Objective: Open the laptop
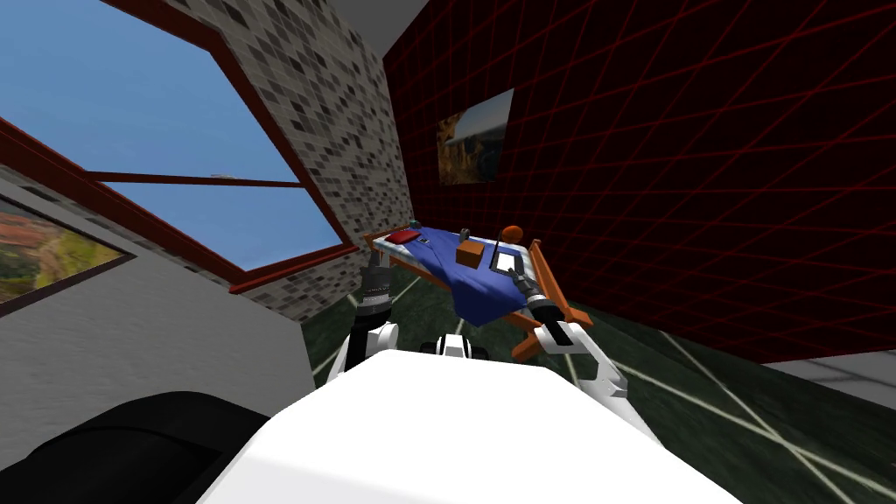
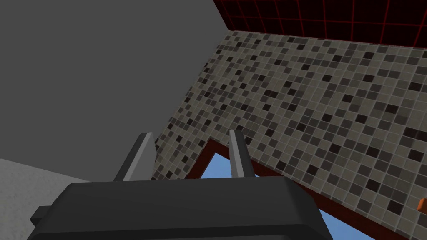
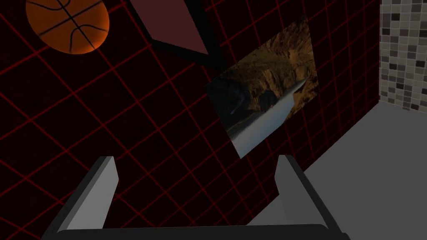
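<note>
Head view shows the white rectangular laptop (image 1: 506,260) lying on the blue-covered bed with an orange frame (image 1: 481,302). Its lid already stands open, as far as I can tell. A small brown box (image 1: 469,254) sits just beside it, and an orange basketball (image 1: 511,233) sits just behind it. The right gripper (image 1: 518,280) hovers near the laptop's closer edge, fingers wide apart and empty. The left gripper (image 1: 377,261), fingers also apart, is held up at the bed's other side. I judge the laptop stiff, smooth and liable to slide on soft bedding.
</note>
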`<state>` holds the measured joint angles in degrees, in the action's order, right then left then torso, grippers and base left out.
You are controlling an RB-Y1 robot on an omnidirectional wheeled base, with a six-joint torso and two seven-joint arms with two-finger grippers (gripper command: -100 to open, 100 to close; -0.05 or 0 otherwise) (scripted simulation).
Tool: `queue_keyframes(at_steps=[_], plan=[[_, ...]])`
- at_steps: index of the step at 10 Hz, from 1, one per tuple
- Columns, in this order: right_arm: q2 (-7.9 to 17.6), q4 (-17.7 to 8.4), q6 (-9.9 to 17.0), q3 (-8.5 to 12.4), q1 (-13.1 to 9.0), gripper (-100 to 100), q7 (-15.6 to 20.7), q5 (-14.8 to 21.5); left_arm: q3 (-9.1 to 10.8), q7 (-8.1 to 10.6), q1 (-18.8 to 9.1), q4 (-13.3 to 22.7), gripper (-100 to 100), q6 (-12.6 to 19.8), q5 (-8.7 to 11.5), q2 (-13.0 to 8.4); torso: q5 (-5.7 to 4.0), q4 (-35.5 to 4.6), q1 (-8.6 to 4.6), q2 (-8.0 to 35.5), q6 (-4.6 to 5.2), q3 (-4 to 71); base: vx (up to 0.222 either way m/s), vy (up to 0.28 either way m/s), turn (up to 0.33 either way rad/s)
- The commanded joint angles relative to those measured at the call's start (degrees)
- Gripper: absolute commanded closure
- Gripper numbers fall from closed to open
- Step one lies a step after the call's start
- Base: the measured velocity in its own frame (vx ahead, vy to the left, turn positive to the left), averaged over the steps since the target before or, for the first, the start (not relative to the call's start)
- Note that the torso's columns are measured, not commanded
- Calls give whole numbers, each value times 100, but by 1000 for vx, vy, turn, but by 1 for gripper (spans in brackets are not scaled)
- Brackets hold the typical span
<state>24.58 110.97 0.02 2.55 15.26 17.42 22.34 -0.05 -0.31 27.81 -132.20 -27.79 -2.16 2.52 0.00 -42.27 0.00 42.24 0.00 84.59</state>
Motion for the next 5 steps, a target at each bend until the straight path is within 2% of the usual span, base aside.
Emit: queue_keyframes(at_steps=[1,5], plan=[[393,-317,349,135,-100,-100,361,401,0,0,0,0,0,0,0,0,1,-1,1,3,3,-1,49,136,148],[989,-1019,737,316,-342,-100,869,1042,0,0,1,0,0,0,0,0,1,2,4,-7,0,5,81,156,108]])
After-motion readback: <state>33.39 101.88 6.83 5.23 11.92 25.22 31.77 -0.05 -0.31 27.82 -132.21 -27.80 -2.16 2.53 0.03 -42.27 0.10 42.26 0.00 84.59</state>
